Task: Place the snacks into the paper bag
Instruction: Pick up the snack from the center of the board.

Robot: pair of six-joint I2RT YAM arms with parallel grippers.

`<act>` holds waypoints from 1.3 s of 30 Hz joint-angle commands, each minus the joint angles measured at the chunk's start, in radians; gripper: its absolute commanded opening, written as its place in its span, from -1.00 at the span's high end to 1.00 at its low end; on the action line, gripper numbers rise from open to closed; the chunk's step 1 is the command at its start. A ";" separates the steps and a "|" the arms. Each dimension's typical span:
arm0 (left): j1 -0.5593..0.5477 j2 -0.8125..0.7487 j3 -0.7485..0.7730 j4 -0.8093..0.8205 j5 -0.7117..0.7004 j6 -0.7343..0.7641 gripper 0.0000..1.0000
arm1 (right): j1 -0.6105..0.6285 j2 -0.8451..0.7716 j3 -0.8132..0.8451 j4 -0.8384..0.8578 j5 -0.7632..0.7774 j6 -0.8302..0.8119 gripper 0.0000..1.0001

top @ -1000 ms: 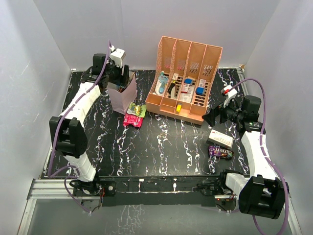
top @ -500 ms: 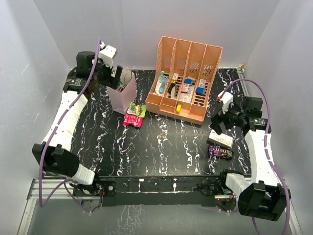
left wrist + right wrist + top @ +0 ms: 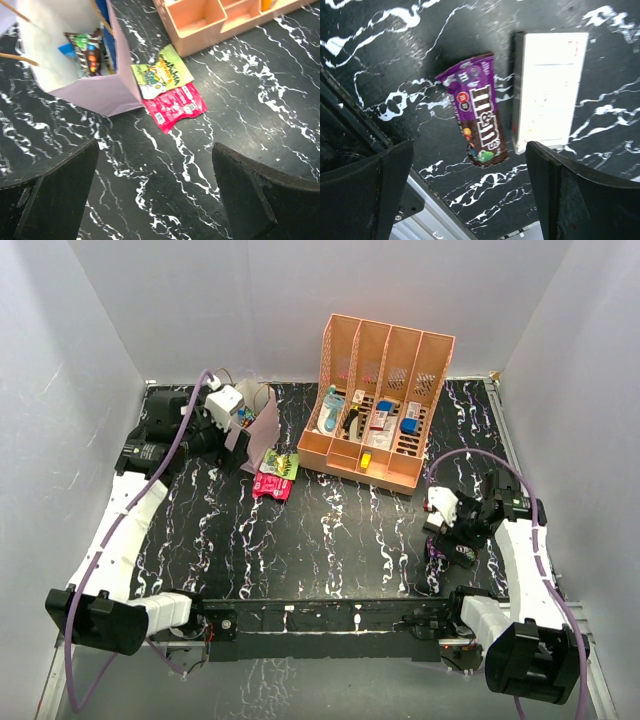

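The pale lilac paper bag [image 3: 258, 430] stands at the back left and holds several packets [image 3: 86, 50]. A green packet [image 3: 283, 463] and a pink packet [image 3: 270, 485] lie flat beside it on the table; both show in the left wrist view, green [image 3: 162, 75] and pink [image 3: 176, 106]. A purple wrapper [image 3: 480, 117] lies next to the white box [image 3: 549, 90] at the right. My left gripper [image 3: 157, 200] is open and empty, above the table beside the bag. My right gripper [image 3: 470, 200] is open and empty, just above the purple wrapper [image 3: 448, 551].
The peach slotted rack [image 3: 378, 405] with bottles and cartons stands at the back centre. The white box [image 3: 452, 522] lies beside the purple wrapper. The table's metal front edge [image 3: 435, 217] runs close to the wrapper.
My left gripper has drawn back from over the bag, slightly up and toward the front left. My right gripper has moved down and nearer, to above the purple wrapper.
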 commanded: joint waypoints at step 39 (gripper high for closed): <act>-0.042 0.056 -0.167 0.147 0.133 0.048 -0.85 | -0.005 0.172 -0.278 0.372 0.158 -0.166 -0.41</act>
